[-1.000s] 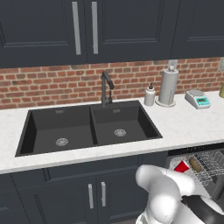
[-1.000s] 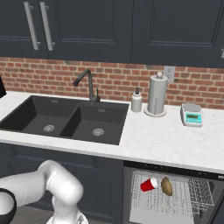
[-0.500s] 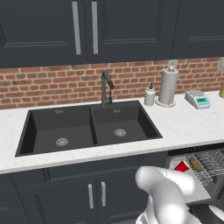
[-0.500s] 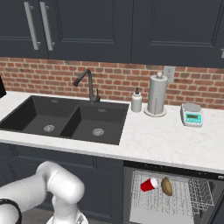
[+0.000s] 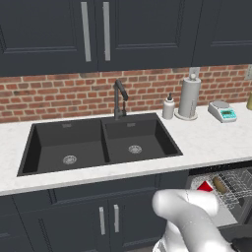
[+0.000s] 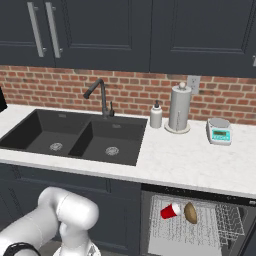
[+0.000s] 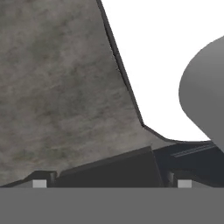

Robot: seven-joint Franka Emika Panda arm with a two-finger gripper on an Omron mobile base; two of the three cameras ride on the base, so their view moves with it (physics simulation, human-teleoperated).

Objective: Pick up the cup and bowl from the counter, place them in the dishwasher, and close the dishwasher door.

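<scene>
The red cup (image 6: pixel 170 211) lies on its side on the grey wire rack of the open dishwasher (image 6: pixel 220 225), below the white counter (image 6: pixel 190 160). The brown bowl (image 6: pixel 190 212) rests right beside it on the same rack. From the left, the cup (image 5: pixel 205 186) and the bowl (image 5: pixel 220 185) peek out behind my white arm. In the hand view my gripper (image 7: pixel 111 183) is low, its fingertips (image 7: pixel 39 183) far apart with nothing between them. It faces a dark flat panel (image 7: pixel 109 168) and grey-brown floor. I cannot tell whether that panel is the dishwasher door.
A black double sink (image 5: pixel 98 145) with a faucet (image 5: pixel 118 98) is set into the counter. A white soap bottle (image 6: pixel 156 116), a paper-towel roll (image 6: pixel 179 108) and a small scale (image 6: pixel 219 131) stand by the brick wall. Dark cabinets with silver handles (image 5: pixel 108 219) sit under the sink.
My arm's elbow has sunk a little lower. The cup and bowl lie as before in the rack.
</scene>
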